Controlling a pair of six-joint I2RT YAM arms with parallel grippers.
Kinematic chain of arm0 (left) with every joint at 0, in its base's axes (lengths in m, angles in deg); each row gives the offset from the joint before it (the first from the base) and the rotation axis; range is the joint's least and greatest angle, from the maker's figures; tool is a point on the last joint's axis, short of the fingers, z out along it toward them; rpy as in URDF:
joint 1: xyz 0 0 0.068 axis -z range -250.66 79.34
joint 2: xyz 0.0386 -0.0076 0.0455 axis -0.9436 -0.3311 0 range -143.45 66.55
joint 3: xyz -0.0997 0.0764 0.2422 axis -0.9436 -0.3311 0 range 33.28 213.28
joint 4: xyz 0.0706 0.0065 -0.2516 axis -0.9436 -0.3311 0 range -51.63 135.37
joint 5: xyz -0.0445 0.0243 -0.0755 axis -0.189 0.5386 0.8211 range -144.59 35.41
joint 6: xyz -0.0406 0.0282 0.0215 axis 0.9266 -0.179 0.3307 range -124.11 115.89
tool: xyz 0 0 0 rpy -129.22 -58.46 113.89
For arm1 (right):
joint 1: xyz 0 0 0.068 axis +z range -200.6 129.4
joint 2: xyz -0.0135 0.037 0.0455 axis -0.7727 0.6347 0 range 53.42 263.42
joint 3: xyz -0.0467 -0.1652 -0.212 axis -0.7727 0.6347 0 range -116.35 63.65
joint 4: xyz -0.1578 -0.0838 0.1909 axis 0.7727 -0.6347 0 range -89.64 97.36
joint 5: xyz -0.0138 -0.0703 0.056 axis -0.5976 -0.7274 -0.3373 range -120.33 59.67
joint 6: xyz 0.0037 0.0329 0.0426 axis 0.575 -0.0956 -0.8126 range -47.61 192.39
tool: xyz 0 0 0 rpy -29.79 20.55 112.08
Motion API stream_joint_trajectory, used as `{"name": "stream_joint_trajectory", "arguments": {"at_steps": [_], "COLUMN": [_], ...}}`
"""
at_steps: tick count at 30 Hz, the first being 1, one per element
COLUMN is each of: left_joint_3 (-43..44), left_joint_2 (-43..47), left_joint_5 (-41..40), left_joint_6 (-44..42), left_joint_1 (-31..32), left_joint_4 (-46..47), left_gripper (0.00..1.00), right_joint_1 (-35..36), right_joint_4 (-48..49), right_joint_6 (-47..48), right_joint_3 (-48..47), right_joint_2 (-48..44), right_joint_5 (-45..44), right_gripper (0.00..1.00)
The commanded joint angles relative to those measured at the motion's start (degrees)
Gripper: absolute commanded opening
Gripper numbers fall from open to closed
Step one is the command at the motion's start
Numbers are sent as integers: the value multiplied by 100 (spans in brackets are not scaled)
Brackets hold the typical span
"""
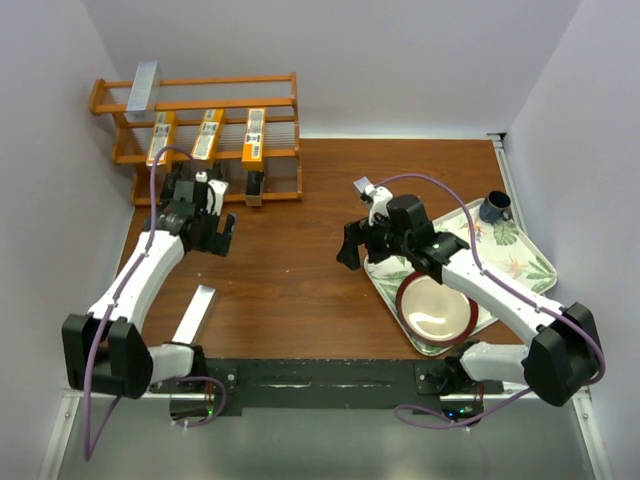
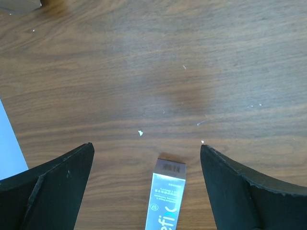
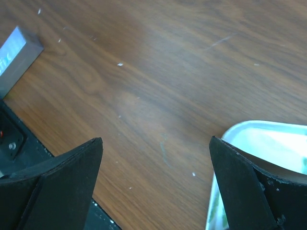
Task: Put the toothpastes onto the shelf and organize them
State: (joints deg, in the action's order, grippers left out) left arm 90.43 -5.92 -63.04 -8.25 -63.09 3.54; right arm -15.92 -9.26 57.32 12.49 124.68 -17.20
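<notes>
The orange-brown shelf (image 1: 280,104) stands at the back left. One silver-grey toothpaste (image 1: 143,85) lies on its top tier. Three orange-and-white toothpastes (image 1: 208,133) lie side by side on the middle tier. A black toothpaste (image 1: 254,187) shows on the lowest tier; any others are hidden by my left arm. Another silver toothpaste (image 1: 194,314) lies on the table at the near left; its end shows in the left wrist view (image 2: 165,196) and the right wrist view (image 3: 17,55). My left gripper (image 1: 213,238) (image 2: 146,153) is open and empty above the table in front of the shelf. My right gripper (image 1: 350,248) (image 3: 156,143) is open and empty mid-table.
A leaf-patterned tray (image 1: 530,265) (image 3: 259,139) lies at the right with a red-rimmed bowl (image 1: 437,308) and a dark mug (image 1: 496,207) on it. Walls close in the left, back and right. A black base rail (image 1: 310,380) runs along the near edge.
</notes>
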Motion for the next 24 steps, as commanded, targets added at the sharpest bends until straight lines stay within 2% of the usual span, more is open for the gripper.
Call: {"name": "stream_joint_trajectory", "arguments": {"at_steps": [1,6,7,11,14,18,22,24], "left_joint_3": [429,79,-123,-494,-231,174,349,429], "left_joint_2": [57,906,1066,1577,1315,340,-232,-417], "left_joint_5": [-254,-508,-535,-483,-342,80,-314,-464], "left_joint_6": [159,748,774,573,625,1353,2152,2286], "left_joint_1": [25,-10,-19,-45,-45,-37,-37,-37], "left_joint_4": [225,1245,1664,2222,1539,160,-492,-843], "left_gripper": [100,100,100,100,100,100,99,98], "right_joint_1": [478,1190,1260,1524,1533,1533,1542,1533], "right_joint_4": [344,835,853,793,582,721,713,739], "right_joint_6": [512,1163,1434,2008,2043,2069,2043,1973], "right_joint_3": [-350,-658,-824,-1352,-1652,-1433,-1169,-1055], "right_joint_2": [343,1055,1169,1907,2216,2111,1910,1804], "right_joint_5": [585,849,911,1420,1412,1167,964,876], "right_gripper": [98,99,98,99,98,98,99,98]}}
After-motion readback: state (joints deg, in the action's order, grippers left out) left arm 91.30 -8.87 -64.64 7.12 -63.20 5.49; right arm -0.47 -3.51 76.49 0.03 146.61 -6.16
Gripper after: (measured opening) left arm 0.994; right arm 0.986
